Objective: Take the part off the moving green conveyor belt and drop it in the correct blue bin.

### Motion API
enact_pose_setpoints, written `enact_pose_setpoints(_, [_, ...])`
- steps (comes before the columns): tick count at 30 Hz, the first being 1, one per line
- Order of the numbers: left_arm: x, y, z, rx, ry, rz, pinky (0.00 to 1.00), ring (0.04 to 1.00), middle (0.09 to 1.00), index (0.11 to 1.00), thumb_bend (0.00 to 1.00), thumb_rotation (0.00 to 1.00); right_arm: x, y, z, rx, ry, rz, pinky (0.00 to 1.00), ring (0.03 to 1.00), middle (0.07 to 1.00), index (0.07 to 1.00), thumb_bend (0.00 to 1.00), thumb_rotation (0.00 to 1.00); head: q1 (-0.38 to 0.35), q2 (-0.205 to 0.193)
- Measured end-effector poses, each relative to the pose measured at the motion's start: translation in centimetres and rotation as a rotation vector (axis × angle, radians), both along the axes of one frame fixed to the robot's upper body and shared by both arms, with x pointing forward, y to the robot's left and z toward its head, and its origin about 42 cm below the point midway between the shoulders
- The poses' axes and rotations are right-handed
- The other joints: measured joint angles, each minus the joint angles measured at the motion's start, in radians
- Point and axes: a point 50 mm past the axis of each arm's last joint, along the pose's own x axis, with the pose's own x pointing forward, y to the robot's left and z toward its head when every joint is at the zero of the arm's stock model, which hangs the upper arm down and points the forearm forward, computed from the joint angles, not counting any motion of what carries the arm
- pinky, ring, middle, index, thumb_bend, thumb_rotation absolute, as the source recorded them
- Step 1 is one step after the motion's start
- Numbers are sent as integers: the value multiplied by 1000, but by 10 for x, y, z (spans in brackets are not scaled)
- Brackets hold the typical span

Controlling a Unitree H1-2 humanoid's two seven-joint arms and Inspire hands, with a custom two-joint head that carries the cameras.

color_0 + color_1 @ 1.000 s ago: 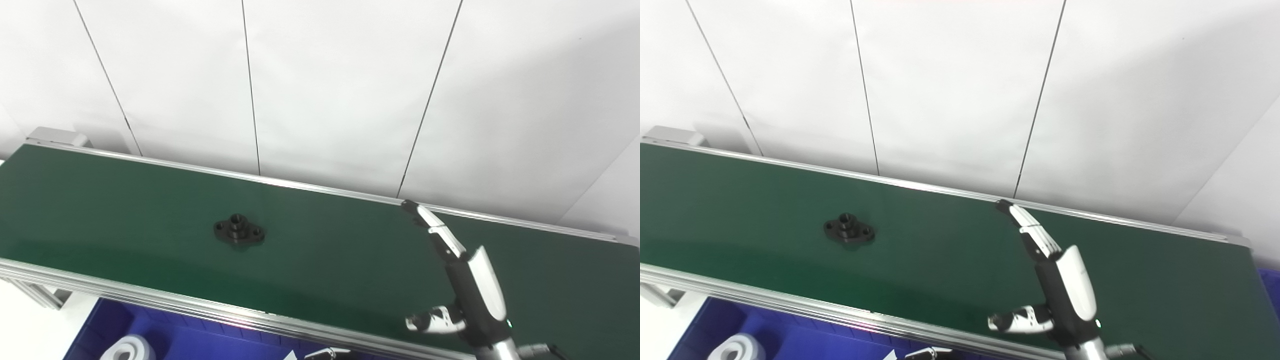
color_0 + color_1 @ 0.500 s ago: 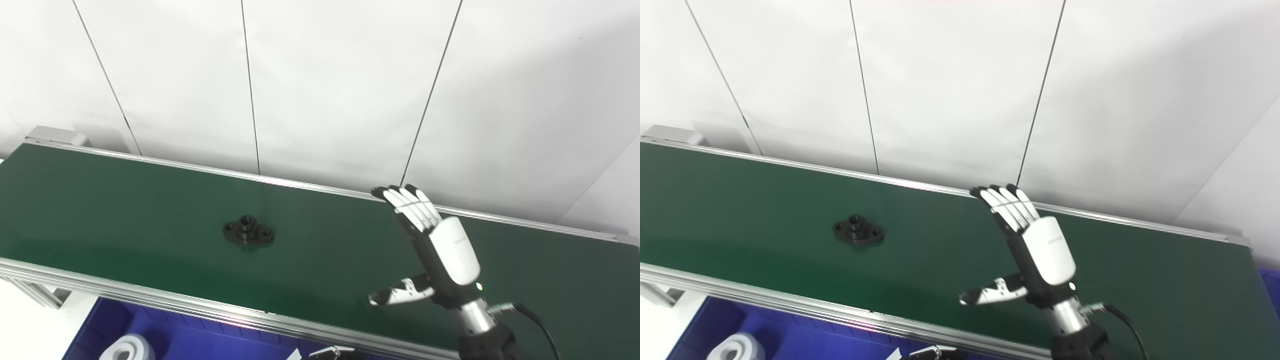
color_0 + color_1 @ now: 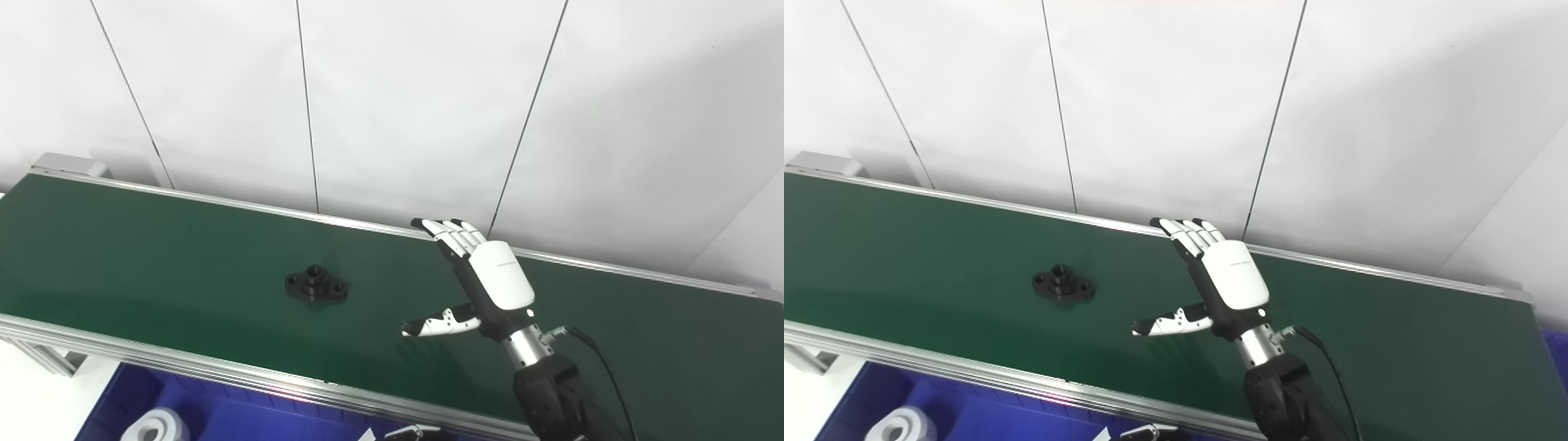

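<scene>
One black metal flange part, a raised hub with a bolt ear on either side, lies flat on the moving green conveyor belt, about midway between its far and near rails. Its long axis runs along the belt, roughly nine to three o'clock. The right hand, white-backed with black fingertips, hangs over the belt well apart from the part, which sits toward its nine o'clock. That hand is wide and holds nothing, fingers straight and pointing toward eleven o'clock, thumb stuck out toward the part.

Of the left hand only a sliver shows at the bottom edge, below the near rail; I cannot tell whether it is spread or closed. I judge the right hand the likelier one to take the part.

Bare belt lies all round the part, so approach room looks ample. The silver near rail sits at six o'clock, and beyond it a blue plastic bin holding a white ring-shaped piece.
</scene>
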Motion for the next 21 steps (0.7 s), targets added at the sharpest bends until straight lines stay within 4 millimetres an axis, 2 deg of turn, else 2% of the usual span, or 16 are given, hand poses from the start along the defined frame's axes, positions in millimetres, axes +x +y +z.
enact_pose_setpoints(4, [0,-1,0,-4,0,2,694,793,822,769,853,901,4,11,-2,-11,26,6,914,876,858,884,870,826,2,0])
enact_pose_setpoints(10, [0,-2,0,-6,0,-2,701,802,828,773,850,888,7,27,-7,-34,59,7,903,861,844,877,881,812,2,0])
enact_pose_setpoints(21, [0,-4,1,-9,0,0,690,789,819,763,866,896,14,45,-23,-144,91,21,865,847,835,887,883,792,20,5])
